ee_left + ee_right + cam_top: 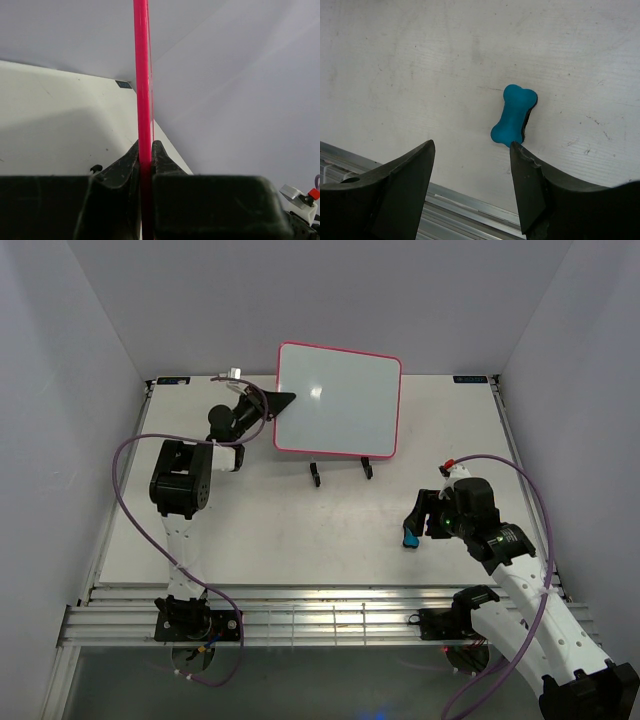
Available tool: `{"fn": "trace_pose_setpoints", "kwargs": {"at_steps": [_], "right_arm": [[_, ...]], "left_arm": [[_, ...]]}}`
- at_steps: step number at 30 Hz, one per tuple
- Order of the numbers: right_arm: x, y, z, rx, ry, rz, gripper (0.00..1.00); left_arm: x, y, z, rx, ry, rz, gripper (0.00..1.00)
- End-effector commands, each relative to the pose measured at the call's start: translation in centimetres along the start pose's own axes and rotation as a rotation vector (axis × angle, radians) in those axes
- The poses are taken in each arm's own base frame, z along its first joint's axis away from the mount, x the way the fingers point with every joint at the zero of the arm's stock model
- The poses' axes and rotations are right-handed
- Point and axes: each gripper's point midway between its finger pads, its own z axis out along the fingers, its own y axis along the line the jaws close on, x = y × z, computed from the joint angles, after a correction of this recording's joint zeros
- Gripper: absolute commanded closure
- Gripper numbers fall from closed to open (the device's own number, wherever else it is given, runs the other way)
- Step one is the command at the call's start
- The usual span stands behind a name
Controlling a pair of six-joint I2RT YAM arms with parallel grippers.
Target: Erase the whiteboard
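- I'm reading the flat rectangular whiteboard (338, 400) as plain glossy white across its face, with a thin pink-red frame running all the way round.
- On my left wrist camera that frame shows as one bright pink stripe between the matte black fingers of the left gripper (145, 147).
- The small bone-shaped rubbery eraser (514, 115) is turquoise blue, with a black edge down one side.
- The right gripper (470, 150) is black as well.
- The flat tabletop (395, 60) is off-white, flecked with faint grey scuffs and scratches.
- The thin wire stand (315, 477) is black.
- The looping cable (114, 480) is purple.
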Motion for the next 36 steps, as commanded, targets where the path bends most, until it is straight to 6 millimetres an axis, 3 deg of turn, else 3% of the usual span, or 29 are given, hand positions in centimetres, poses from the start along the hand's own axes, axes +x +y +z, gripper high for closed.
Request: {"fn": "trace_pose_setpoints", "kwargs": {"at_steps": [1, 11, 20, 28, 36], "right_arm": [[-1.4, 0.8, -0.5, -0.032, -0.04, -0.028, 0.33], [-1.3, 0.9, -0.5, -0.043, -0.04, -0.035, 0.33], [-1.4, 1.2, -0.5, -0.06, -0.041, -0.044, 0.33], [-1.6, 1.4, -0.6, -0.071, -0.044, -0.05, 0.33], [-1.7, 1.8, -0.9, -0.09, -0.054, -0.058, 0.33]], "left_arm": [[-2.9, -7.2, -0.6, 0.267, -0.114, 0.23, 1.0], [-1.4, -7.0, -1.7, 0.29, -0.077, 0.302, 1.0], [0.3, -5.2, -2.0, 0.331, -0.003, 0.506, 1.0], [0.9, -3.0, -3.8, 0.324, 0.051, 0.625, 1.0], [2.9, -1.2, -5.4, 0.311, 0.105, 0.69, 1.0]]}}
